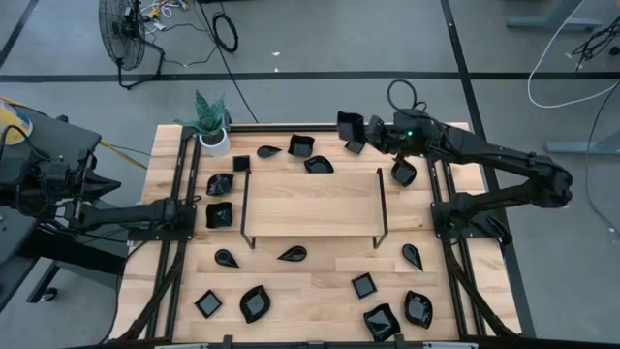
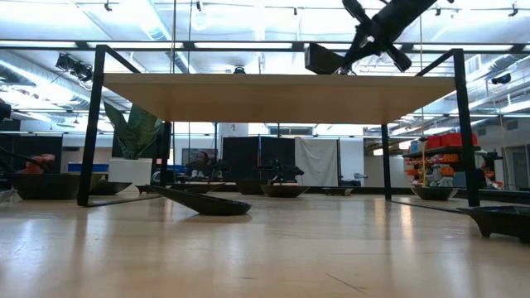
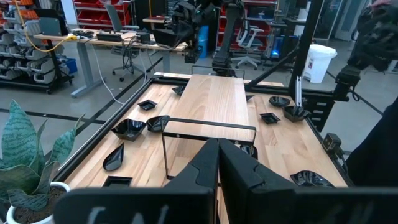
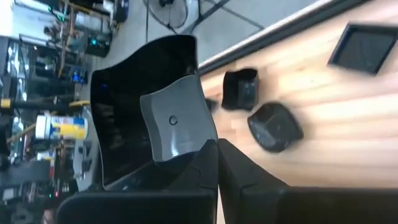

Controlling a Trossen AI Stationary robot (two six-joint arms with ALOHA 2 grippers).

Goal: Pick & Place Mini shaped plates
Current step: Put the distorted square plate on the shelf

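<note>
Several mini shaped plates, glossy and black, lie on the wooden table, among them a square one [image 1: 363, 285], a teardrop [image 1: 293, 254] and a wavy one [image 1: 256, 303]. My right gripper [image 1: 370, 128] is up in the air over the table's far side, shut on one wavy square plate [image 1: 349, 124], which fills much of the right wrist view [image 4: 124, 93] and shows high in the low view [image 2: 323, 60]. My left gripper [image 1: 111, 184] waits shut off the table's left edge, with nothing between its fingers [image 3: 217, 162]. My right gripper holds the wavy square plate by one edge [image 4: 146, 169]. The grey patch on the plate is its own flat base; both black fingers show at the plate's edge. The plate is lifted clear, above the height of the frame's top [image 2: 273, 95].
A black wire frame [image 1: 312, 236] stands in the middle of the table and carries a raised board. A white pot with a green plant [image 1: 213, 136] stands at the far left corner. More plates lie under the gripper [image 4: 273, 127] and along both sides.
</note>
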